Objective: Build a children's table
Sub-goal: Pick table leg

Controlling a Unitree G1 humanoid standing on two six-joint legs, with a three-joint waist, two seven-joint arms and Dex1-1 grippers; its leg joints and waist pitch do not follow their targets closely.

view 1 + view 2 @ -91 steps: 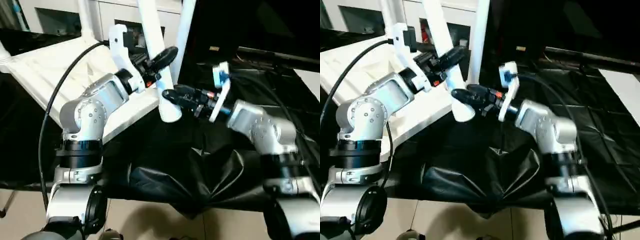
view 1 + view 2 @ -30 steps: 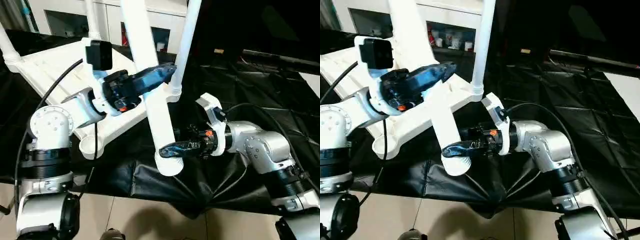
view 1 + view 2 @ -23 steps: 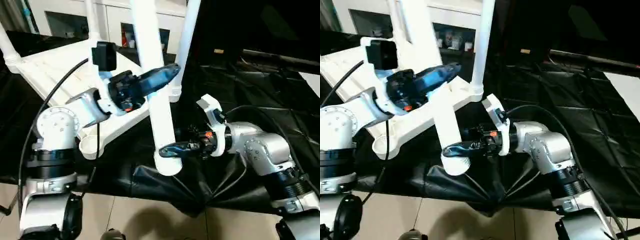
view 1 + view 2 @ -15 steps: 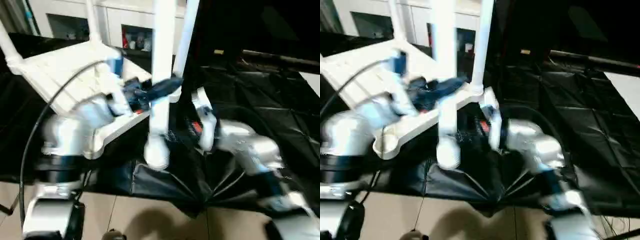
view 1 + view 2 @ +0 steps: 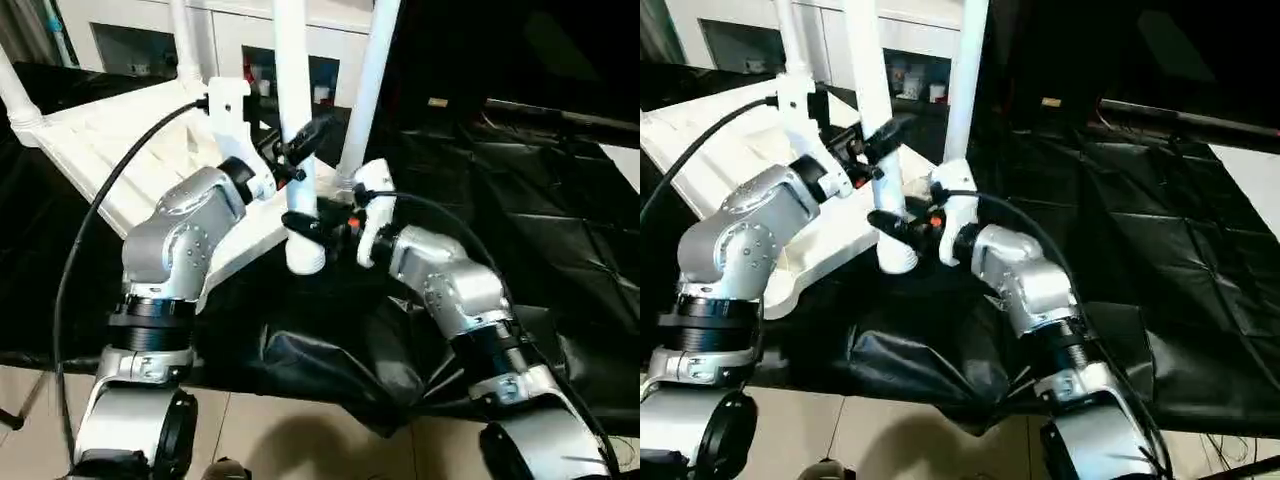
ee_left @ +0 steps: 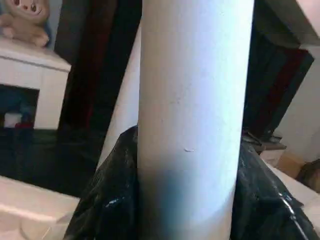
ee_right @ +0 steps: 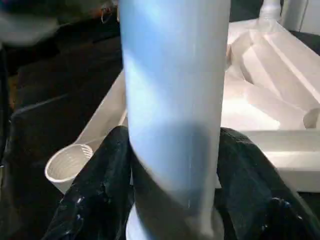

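Left claw (image 5: pixel 300 140) clamped around the loose leg (image 5: pixel 292 90) partway up, fingers on either side of the tube. Right claw (image 5: pixel 318 228) closed on the same leg near its thick lower end, just above the rim. Leg held close to upright, lower end hanging just in front of the near edge of the tabletop (image 5: pixel 110 150), not yet in any socket.

Tabletop lying upside down and tilted on the black-covered desk (image 5: pixel 520 180), ribbed underside up. Three other legs (image 5: pixel 372 80) already standing in their corners. Last open socket (image 7: pixel 67 162) at the near corner, below and beside the held leg, threads visible inside.

Step in hand, by the look of it: bringing the leg end over that open socket. To do it well:
- Keep both grips firm, so the long tube cannot swing.
- Match the leg's line to the socket's axis; tabletop tilted, so plain vertical probably wrong.
- Centre the end over the ring before lowering, then press or turn without forcing.
- Watch the neighbouring leg standing close behind; easy to knock.
- Avoid pushing the tabletop along the slick black cover.
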